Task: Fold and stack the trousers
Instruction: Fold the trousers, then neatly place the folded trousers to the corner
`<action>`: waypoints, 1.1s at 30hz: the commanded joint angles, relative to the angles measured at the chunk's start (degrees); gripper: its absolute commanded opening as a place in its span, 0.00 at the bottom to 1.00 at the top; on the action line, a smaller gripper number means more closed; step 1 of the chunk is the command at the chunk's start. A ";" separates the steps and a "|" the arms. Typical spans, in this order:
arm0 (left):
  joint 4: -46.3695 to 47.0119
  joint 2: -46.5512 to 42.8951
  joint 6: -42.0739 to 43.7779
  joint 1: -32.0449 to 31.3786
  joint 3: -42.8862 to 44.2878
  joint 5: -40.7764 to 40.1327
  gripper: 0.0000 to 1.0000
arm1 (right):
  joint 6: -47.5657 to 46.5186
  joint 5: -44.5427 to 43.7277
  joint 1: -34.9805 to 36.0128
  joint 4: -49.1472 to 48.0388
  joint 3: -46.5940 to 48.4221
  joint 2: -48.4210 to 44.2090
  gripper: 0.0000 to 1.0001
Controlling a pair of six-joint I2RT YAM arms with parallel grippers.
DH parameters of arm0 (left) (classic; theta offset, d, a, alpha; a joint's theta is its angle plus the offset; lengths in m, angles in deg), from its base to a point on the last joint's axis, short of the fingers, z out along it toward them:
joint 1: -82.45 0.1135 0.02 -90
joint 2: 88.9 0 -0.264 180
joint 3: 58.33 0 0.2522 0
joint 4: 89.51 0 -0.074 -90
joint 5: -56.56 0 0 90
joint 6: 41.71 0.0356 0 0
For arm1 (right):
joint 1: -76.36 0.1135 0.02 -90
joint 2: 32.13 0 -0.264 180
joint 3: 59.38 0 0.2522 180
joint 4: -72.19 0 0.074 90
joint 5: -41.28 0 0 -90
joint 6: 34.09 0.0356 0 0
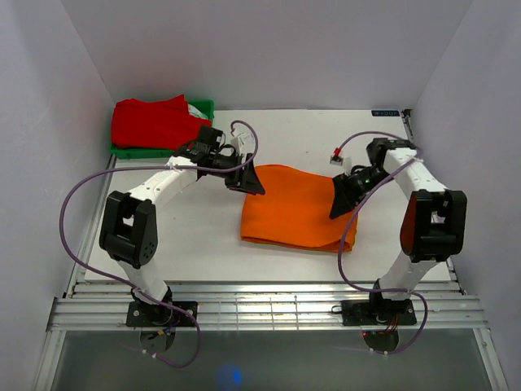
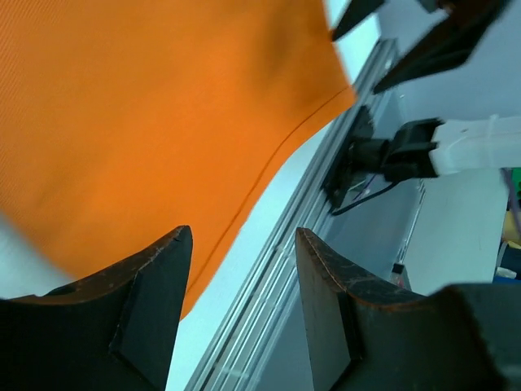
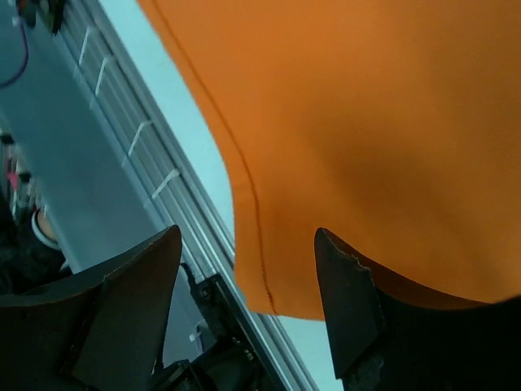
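**Orange trousers lying folded on white table as both claws hang spread above them**

A white table (image 1: 187, 244) is sitting inside a plain enclosure of pale walls (image 1: 49, 98), with a slotted metal rail (image 1: 269, 309) running along its near edge, where the two arm bases are bolted. The trousers (image 1: 297, 208) are lying folded into a rough rectangle right of the table's middle. In the far left corner a red garment (image 1: 155, 122) is spilling over a green bin (image 1: 205, 107).

The left gripper (image 1: 248, 179) is hanging at the far left corner of the cloth, and the right gripper (image 1: 343, 199) is hanging over its right side. In both wrist views, the left claw (image 2: 240, 244) and the right claw (image 3: 244, 236) are standing spread, with nothing between their fingers and the orange fabric lying beneath.

The stitched near edge of the trousers is stopping short of the rail, leaving a strip of bare table in front. A wider stretch of white surface is lying to the left of the cloth, under the left arm. Purple cables (image 1: 69, 220) are looping out from both arms past the table's near edge.
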 commanded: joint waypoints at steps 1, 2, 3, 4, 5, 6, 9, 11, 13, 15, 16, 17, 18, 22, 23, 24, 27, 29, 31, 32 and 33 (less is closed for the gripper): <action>-10.27 -0.07 13.21 1.55 -5.30 5.35 0.64 | -2.93 -2.84 3.65 1.45 -6.72 -0.06 0.71; -10.28 -0.60 14.09 1.73 -6.88 5.08 0.63 | -2.84 -4.34 4.96 -1.43 -8.31 0.20 0.71; -11.15 -0.87 15.84 1.73 -8.11 4.64 0.63 | -2.58 -6.27 5.33 -3.20 -11.54 0.81 0.70; -11.24 -0.78 15.94 1.73 -9.95 1.68 0.63 | -2.49 -10.11 5.68 -5.05 -13.14 1.17 0.69; -11.16 -0.61 15.86 1.82 -10.75 0.34 0.63 | -2.49 -12.15 5.85 -6.98 -14.55 1.69 0.68; -11.24 0.26 15.68 1.90 -11.37 -1.33 0.63 | -2.32 -15.74 5.86 -10.39 -16.91 2.74 0.66; -10.28 2.11 15.24 2.17 -13.48 -2.92 0.62 | -2.14 -21.20 5.86 -15.50 -19.48 3.80 0.66; -9.05 4.13 13.84 2.17 -13.92 -2.40 0.62 | -1.96 -22.37 5.86 -16.93 -19.92 4.07 0.66; -6.94 6.58 12.35 2.17 -13.49 -2.05 0.59 | -1.70 -23.95 5.77 -18.25 -18.53 4.51 0.66; -4.58 8.44 10.85 2.17 -11.47 -1.52 0.59 | -1.53 -25.26 5.33 -19.30 -17.29 5.47 0.66; -3.87 10.71 10.15 2.17 -10.50 -1.08 0.58 | -1.52 -26.84 5.07 -20.44 -16.50 5.91 0.66; -3.34 11.95 8.84 2.08 -9.28 -0.82 0.58 | -1.61 -27.63 4.11 -20.88 -14.84 6.53 0.66; -1.94 13.27 8.13 1.99 -6.83 -0.64 0.58 | -1.53 -28.77 3.49 -21.32 -13.87 8.10 0.66; 1.67 18.90 4.44 1.82 -0.84 0.24 0.56 | -1.26 -30.80 -1.94 -21.85 -7.19 12.59 0.66; 2.90 20.65 2.95 1.47 0.30 0.33 0.56 | -1.26 -30.98 -4.05 -22.03 -3.96 14.08 0.67; 3.69 21.36 2.15 1.20 2.49 0.41 0.56 | -1.26 -31.33 -5.03 -21.94 -2.19 14.96 0.67; 6.59 25.30 -1.00 0.24 7.07 0.07 0.56 | -0.65 -32.03 -8.02 -21.68 4.74 18.39 0.67; 8.44 27.68 -3.20 -0.38 12.34 0.06 0.57 | -0.65 -32.74 -9.43 -21.85 8.45 21.37 0.67; 12.04 31.55 -6.46 -0.90 17.68 0.07 0.57 | 0.40 -33.44 -10.40 -22.03 15.56 23.92 0.67; 12.40 32.87 -7.25 -1.34 19.81 -0.02 0.57 | 1.11 -33.62 -11.19 -21.94 18.28 26.63 0.68; 12.92 34.45 -7.78 -1.61 22.18 0.15 0.59 | 2.24 -33.62 -11.54 -21.51 21.01 27.70 0.68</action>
